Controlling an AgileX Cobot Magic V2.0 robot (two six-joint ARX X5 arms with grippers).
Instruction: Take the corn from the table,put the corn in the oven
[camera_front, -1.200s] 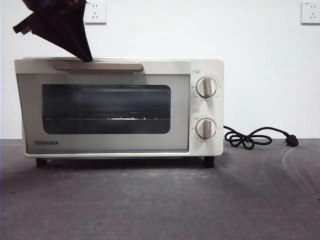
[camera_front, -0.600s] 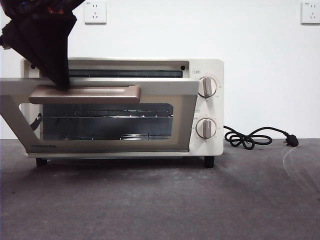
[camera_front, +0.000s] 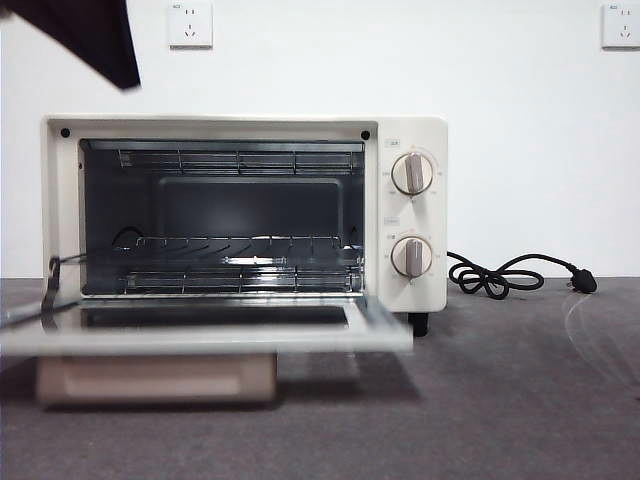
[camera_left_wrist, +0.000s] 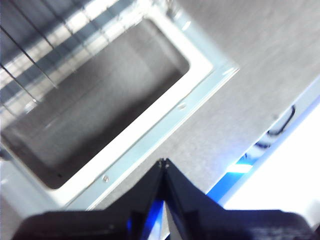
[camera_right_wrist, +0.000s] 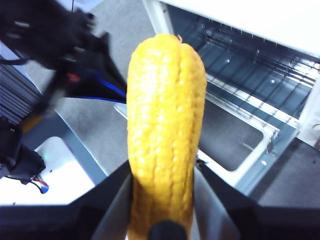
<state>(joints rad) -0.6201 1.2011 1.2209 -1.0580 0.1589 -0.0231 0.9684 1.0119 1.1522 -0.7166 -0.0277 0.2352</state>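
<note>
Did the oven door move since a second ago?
Yes. The oven door swung down from shut against the oven to lying flat open, level with the oven's floor, below the knobs, which stayed put.

left gripper (camera_left_wrist: 163, 167): black wedge jaws, blue glint between; right gripper (camera_right_wrist: 162, 190): black jaws, greyish inner faces; red-blue wires on body

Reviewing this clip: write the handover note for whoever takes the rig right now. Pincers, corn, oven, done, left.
Left pincer: shut, empty, above the oven door.
Right pincer: shut on the corn, held in the air facing the oven.
Done: corn picked up; door folded down flat, wire rack bare.
Left: carry the corn into the cavity, set it on the rack, release.
</note>
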